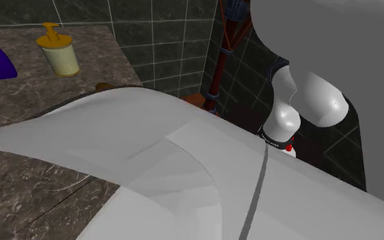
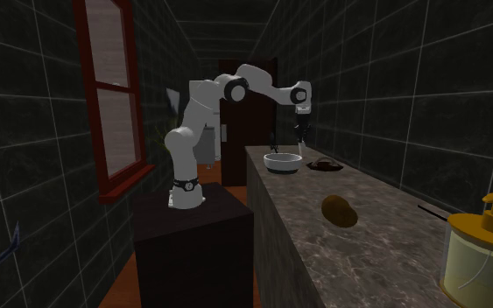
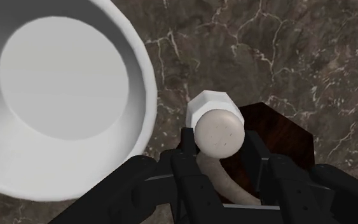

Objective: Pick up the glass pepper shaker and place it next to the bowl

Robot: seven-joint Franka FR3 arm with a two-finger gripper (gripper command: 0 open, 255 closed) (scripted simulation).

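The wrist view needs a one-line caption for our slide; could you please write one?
Gripper clasping the pale shaker beside a white bowl, over a dark marbled counter.

Pale round-capped shaker (image 3: 219,129) clasped in hand (image 3: 220,146), just beside white bowl (image 3: 136,70)

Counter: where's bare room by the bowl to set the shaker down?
Free: bare marbled counter beyond the shaker, bordered by the bowl rim and the dark block. Also the stretch between bowl and brown lump. Crowded: the gap between bowl and block, under the gripper.
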